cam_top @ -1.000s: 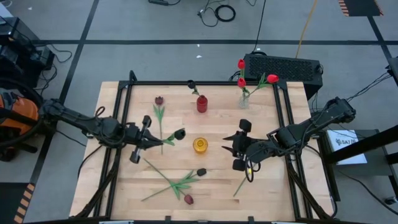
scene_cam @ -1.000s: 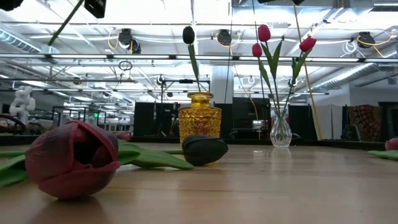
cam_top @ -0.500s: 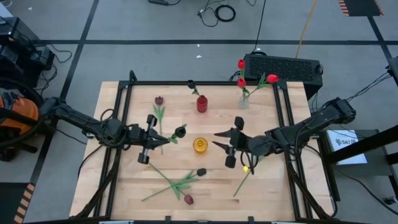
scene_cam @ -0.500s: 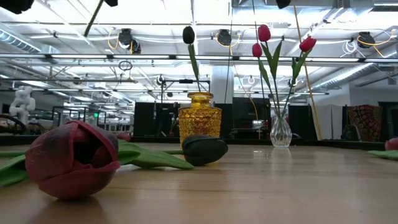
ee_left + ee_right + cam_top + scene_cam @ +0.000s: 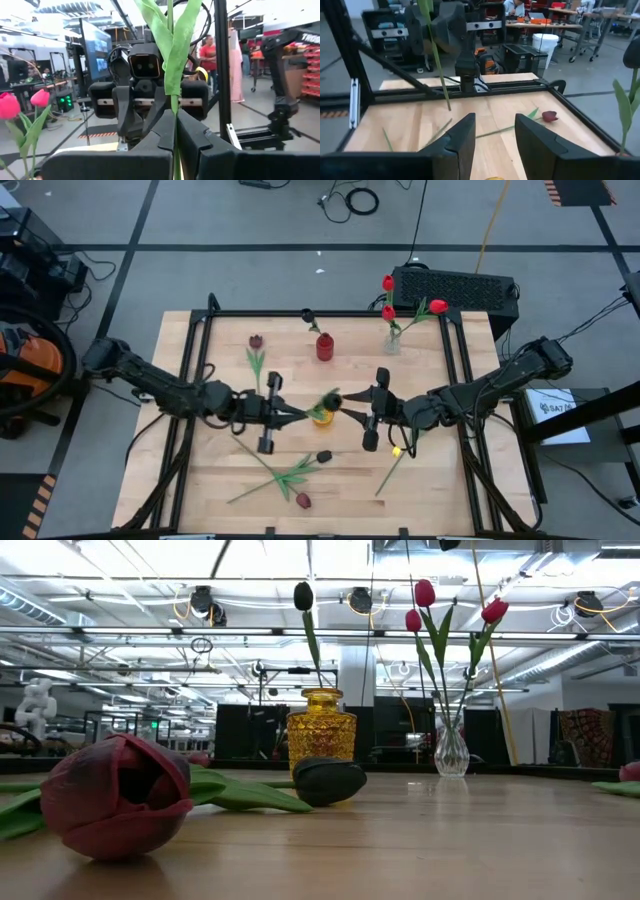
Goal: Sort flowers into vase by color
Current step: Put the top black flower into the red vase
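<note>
Fingers of my left gripper (image 5: 296,415) clamp a dark tulip's stem (image 5: 171,75) over the yellow vase (image 5: 321,416); my right gripper (image 5: 348,415), fingers apart, faces it.

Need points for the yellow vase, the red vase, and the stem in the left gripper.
yellow vase (image 5: 321,730), low view, glass body.
red vase (image 5: 324,347), high view, top of body.
held stem (image 5: 173,75), left wrist view, leaf-wrapped stem above the fingers.

black case (image 5: 455,288) stood beyond the table's (image 5: 215,480) far right corner; orange-and-black unit (image 5: 28,370) sat off its left edge; cables (image 5: 352,200) lay on floor.
</note>
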Motion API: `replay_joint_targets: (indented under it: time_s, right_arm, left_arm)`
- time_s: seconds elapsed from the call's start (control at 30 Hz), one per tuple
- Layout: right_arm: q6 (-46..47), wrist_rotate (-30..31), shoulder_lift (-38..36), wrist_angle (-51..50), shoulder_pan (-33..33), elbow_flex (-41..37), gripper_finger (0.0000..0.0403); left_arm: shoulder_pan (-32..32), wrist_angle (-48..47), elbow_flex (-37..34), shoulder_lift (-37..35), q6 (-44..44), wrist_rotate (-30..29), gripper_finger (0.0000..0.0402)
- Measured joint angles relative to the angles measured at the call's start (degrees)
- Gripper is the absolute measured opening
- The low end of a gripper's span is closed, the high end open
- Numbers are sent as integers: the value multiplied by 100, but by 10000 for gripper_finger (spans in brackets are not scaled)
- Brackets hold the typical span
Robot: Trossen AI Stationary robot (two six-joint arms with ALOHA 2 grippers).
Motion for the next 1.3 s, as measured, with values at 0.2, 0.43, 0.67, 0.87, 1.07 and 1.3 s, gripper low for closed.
replay_joint_targets:
  time_s: [0.2, 0.43, 0.67, 0.87, 1.07, 1.3]
  right_arm:
    - [-274, -3, -48, -59, 155, 0, 130]
    - [-485, -19, -48, -24, 325, 0, 130]
    - [-501, -433, -48, 133, 347, 0, 130]
    - [-499, -438, -48, 293, 338, 0, 130]
    - [-514, -739, -48, 535, 342, 2, 130]
    - [-499, -739, -48, 587, 342, 2, 162]
  left_arm:
    - [1, -7, 693, 797, 27, -31, 8]
    - [5, -16, 1026, 1276, 76, -122, 8]
    - [5, -4, 1072, 1324, 76, -131, 8]
    - [5, -134, 1070, 1324, 172, -131, 8]
    - [14, -212, 1070, 1324, 178, -131, 8]
    - [38, -257, 1070, 1324, 176, -131, 8]
